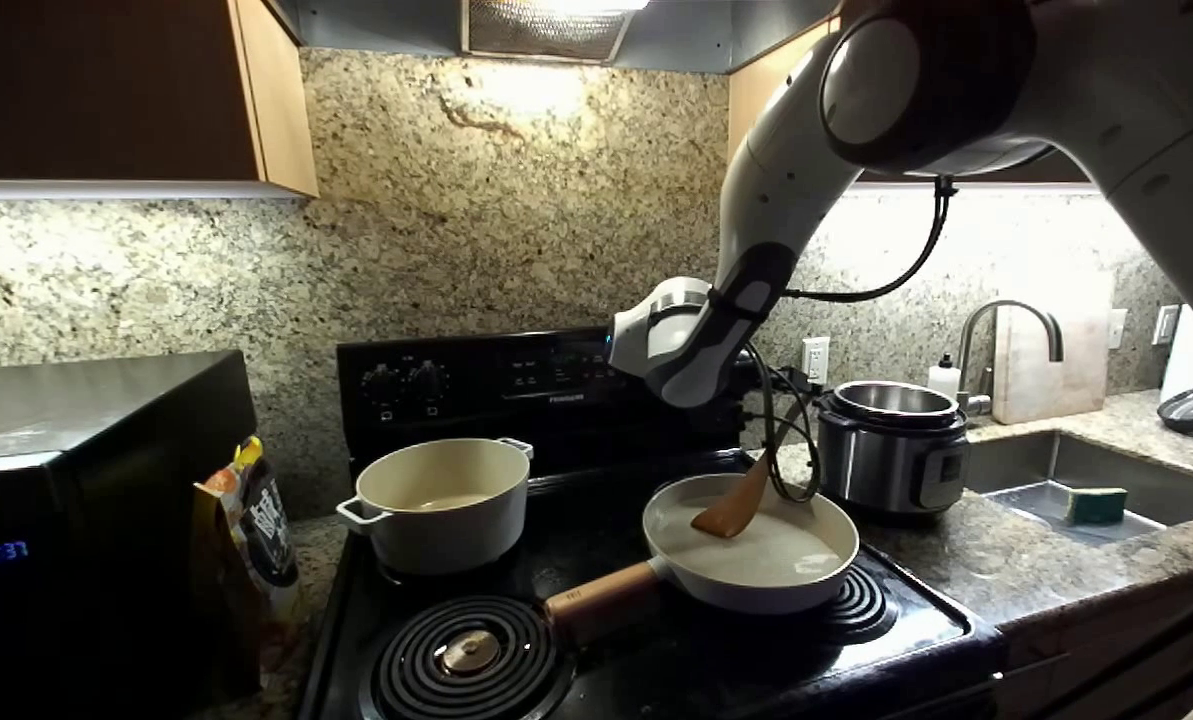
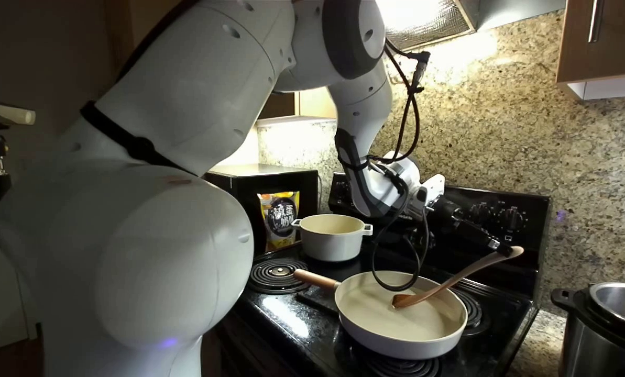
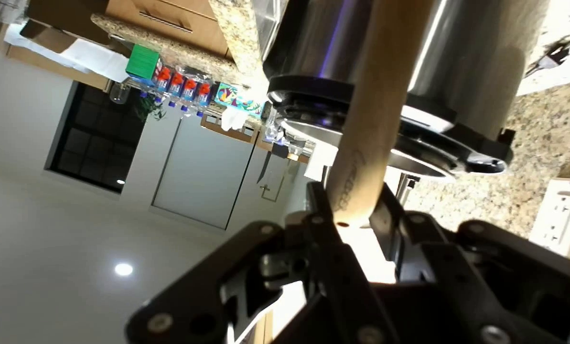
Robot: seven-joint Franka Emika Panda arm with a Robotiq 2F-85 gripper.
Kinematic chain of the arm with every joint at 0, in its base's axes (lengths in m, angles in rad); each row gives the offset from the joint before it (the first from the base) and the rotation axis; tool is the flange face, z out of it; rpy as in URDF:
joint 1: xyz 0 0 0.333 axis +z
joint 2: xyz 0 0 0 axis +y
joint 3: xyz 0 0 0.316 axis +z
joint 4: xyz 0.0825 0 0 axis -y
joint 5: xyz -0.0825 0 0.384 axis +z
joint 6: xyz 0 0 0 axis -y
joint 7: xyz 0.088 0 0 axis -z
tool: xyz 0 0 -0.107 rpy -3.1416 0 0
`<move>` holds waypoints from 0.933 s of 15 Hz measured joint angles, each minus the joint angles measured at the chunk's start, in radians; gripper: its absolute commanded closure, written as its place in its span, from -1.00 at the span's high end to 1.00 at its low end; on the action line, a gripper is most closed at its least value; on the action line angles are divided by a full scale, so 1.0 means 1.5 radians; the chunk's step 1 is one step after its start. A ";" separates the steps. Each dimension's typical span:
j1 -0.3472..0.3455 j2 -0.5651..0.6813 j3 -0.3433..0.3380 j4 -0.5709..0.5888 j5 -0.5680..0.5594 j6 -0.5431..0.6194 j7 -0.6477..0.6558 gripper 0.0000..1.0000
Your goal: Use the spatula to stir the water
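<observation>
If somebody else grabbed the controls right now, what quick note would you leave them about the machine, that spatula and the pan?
Gripper: shut on the handle end of the wooden spatula.
Where things are: the spatula slants down, its blade dipping into the shallow water in the cream-white frying pan.
Done: spatula gripped, blade in the water.
Left: stirring, or finishing it; these stills can't show how much has been done.
</observation>
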 measured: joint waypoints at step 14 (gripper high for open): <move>0.035 0.026 0.020 -0.049 -0.041 0.003 0.015 -0.78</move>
